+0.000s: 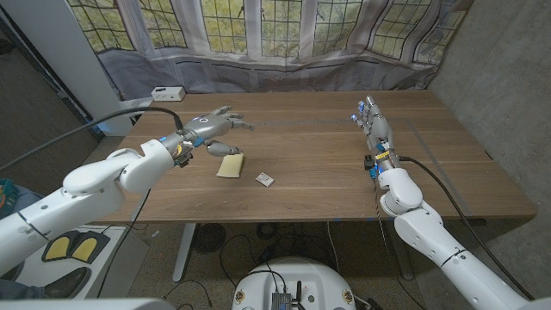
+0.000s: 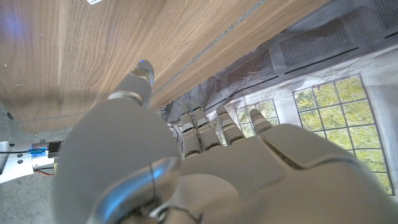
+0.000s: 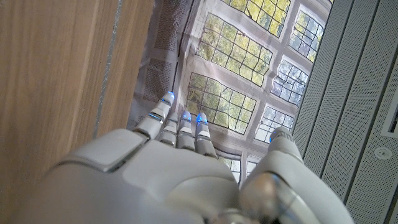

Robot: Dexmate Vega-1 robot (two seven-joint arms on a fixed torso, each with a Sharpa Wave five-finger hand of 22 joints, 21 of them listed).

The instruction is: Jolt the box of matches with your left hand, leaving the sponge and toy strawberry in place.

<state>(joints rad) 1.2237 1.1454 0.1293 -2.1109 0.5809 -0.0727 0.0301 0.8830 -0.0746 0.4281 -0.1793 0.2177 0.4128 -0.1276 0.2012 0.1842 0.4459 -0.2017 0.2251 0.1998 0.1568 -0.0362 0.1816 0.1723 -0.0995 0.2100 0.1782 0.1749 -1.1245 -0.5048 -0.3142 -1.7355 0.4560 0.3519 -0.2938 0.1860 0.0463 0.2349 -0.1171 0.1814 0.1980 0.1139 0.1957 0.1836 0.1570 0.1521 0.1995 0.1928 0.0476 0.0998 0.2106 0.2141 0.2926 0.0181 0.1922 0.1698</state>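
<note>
left hand is seen raised over the table, fingers spread and reaching forward, nothing held; in the left wrist view the same hand is seen from behind, fingers apart, pointing past the table's far edge toward the window curtain. just below and in front of the hand, a yellow sponge is lying flat on the wood, not touched. further out from the sponge, toward the table's middle, a small box of matches is lying flat, apart from both sponge and hand; its top is pale, print too small to be read. a small dark thing is tucked under the hand by the wrist; what it is cannot be told. right hand is standing on edge at the far right of the table, well apart from the box, fingers straight and close together, nothing held; right wrist view gives the same. a white box with a label is sitting behind the left hand on the table's far edge; label unreadable.
</note>
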